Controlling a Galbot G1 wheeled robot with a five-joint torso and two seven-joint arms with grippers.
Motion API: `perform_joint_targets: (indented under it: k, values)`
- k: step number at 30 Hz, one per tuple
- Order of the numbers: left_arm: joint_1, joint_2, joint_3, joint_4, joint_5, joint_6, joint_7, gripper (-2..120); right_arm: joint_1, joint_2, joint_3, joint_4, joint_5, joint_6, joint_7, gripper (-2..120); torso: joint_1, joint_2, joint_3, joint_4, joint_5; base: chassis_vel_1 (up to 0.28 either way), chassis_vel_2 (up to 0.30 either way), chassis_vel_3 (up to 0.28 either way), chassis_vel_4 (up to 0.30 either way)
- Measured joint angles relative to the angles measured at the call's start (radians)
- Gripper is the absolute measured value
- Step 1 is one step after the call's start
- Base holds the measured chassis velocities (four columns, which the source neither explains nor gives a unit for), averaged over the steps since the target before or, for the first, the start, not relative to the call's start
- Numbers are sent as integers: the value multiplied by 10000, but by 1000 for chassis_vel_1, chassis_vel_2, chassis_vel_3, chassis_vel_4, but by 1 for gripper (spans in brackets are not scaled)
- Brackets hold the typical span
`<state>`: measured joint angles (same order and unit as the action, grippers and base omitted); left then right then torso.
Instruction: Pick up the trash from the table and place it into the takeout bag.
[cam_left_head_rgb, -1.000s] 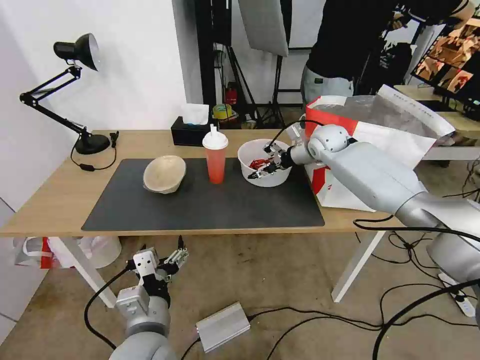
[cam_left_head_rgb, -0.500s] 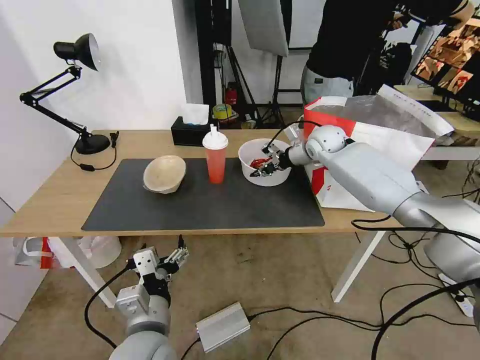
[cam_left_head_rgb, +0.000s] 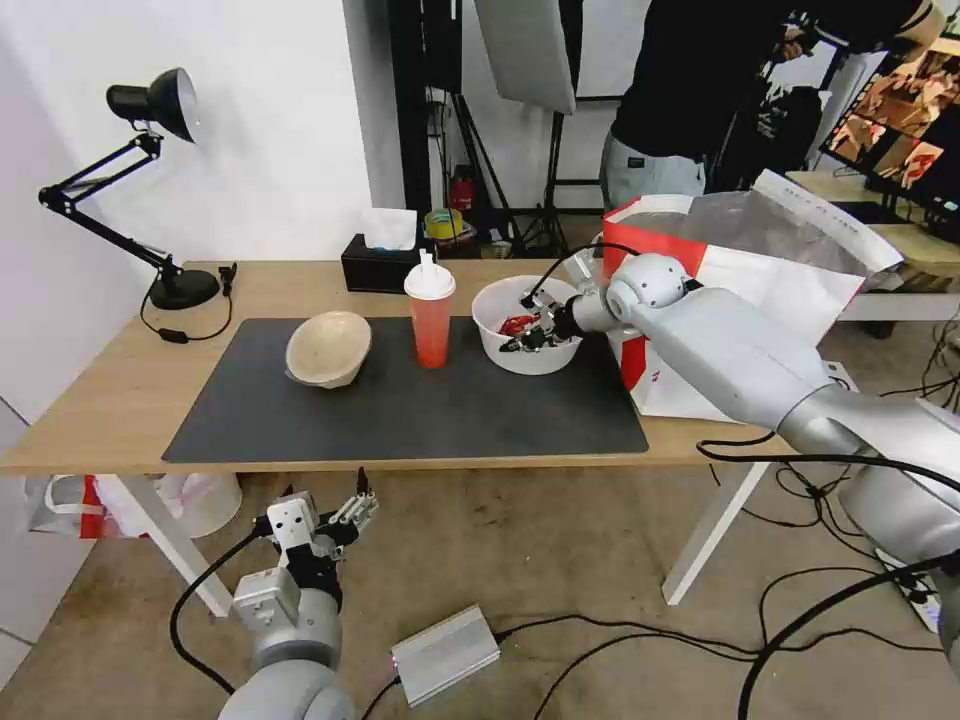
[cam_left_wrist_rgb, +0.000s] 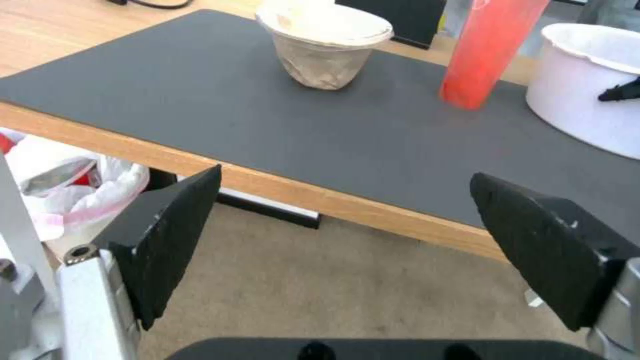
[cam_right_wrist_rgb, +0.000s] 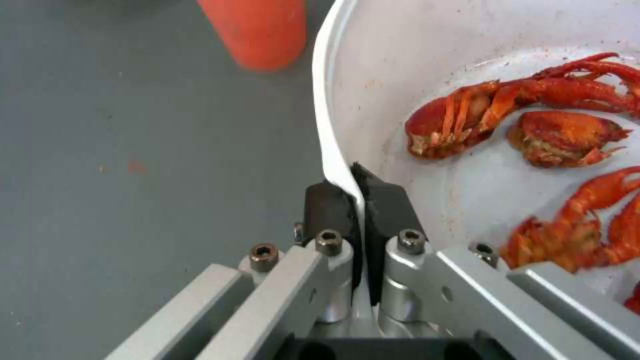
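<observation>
A dark grey mat (cam_left_head_rgb: 400, 400) covers the light wooden table (cam_left_head_rgb: 100, 400); the right gripper (cam_right_wrist_rgb: 360, 200) pinches the rim of the wide white round plastic bowl (cam_left_head_rgb: 495, 300) beside the tall red drink cup (cam_left_head_rgb: 431, 325). The left gripper (cam_left_wrist_rgb: 347, 240) hangs wide below the table edge.

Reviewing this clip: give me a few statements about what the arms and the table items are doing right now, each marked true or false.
1. The right end effector is shut on the rim of the wide white round bowl holding red crayfish scraps. True.
2. The left end effector grips the beige pulp bowl. False: it hangs open below the edge of the light wooden table, holding nothing.
3. The tall red drink cup with a white lid stands upright on the dark grey mat, between the two bowls. True.
4. The white bowl already lies inside the white and red takeout bag. False: it is over the mat, beside the bag.
5. The beige bowl is stacked in the white bowl. False: they sit apart.
</observation>
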<state>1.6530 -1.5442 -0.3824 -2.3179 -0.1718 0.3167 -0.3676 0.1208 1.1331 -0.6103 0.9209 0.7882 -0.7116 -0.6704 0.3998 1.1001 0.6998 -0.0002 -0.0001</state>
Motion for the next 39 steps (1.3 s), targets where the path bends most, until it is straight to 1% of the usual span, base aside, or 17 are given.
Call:
perform_joint_targets:
  k: [7,11,21,39]
  values:
    - [2,5,-22,12,-1,0,-87,100,5,1,6,31,-6,0,-5,0,0,0,2,1,1,0,0,0,0]
    - [37,-1,-27,30,-1,0,-107,100,35,-103,49,176,35,0,6,0,2,-1,4,6,3,0,0,0,0]
    - [63,97,-85,73,-1,0,-111,100,266,-424,210,842,397,-7,222,0,2,-1,3,2,0,0,0,0,0]
    - [127,79,-176,96,12,-22,-110,100,822,-518,141,1266,732,-26,331,0,2,-2,2,2,0,0,0,0,0]
